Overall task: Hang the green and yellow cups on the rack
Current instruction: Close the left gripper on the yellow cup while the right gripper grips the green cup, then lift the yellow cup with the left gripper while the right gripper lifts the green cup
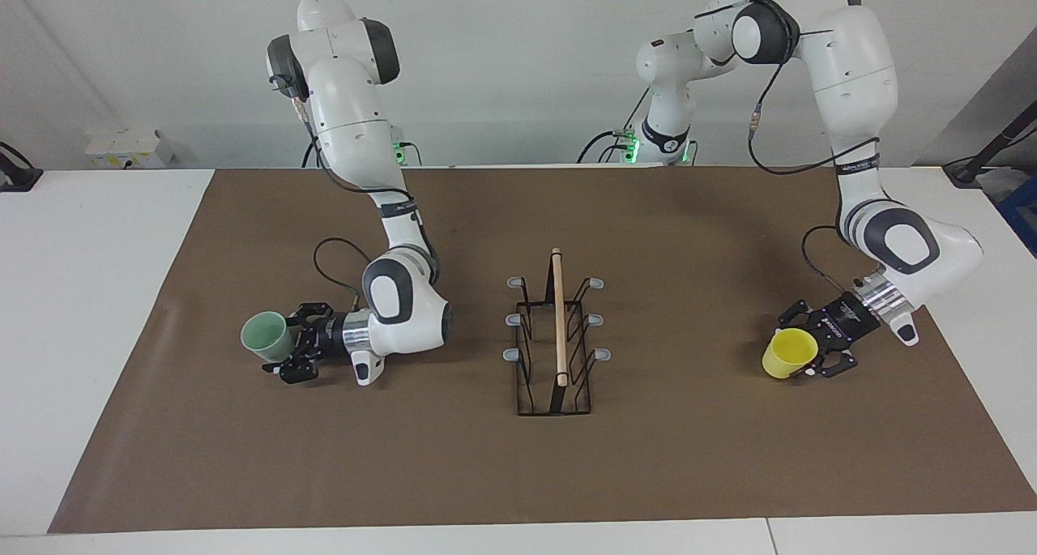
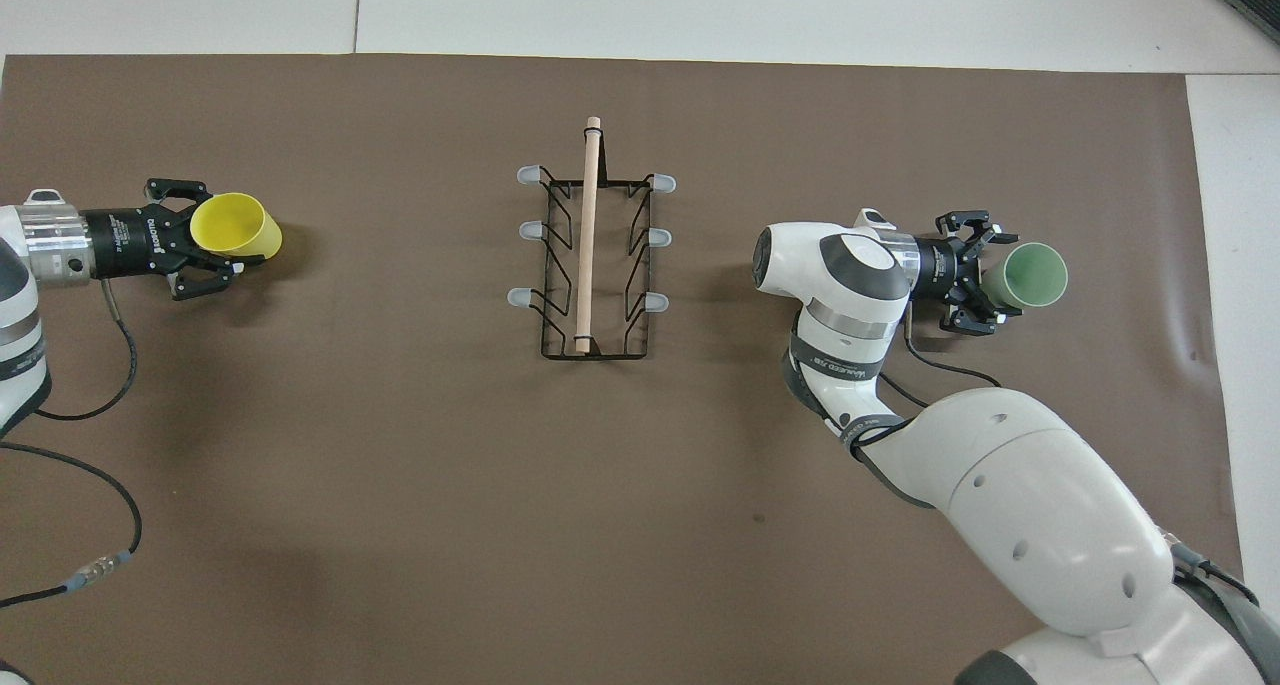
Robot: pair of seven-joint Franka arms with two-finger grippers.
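Cups vs rack | left gripper (image 1: 804, 362) clamped on yellow cup (image 1: 791, 353) at left arm's bench end | right gripper (image 1: 285, 352) at green cup (image 1: 268, 336), right arm's end, grip unclear | rack (image 1: 556, 340) between both, rod running near-far, prongs empty

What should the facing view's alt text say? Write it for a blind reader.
The left hand is shut on the tilted yellow cup at one end of the table, while the right hand is at the green cup at the other end. The rack stands between them with nothing hung on it.
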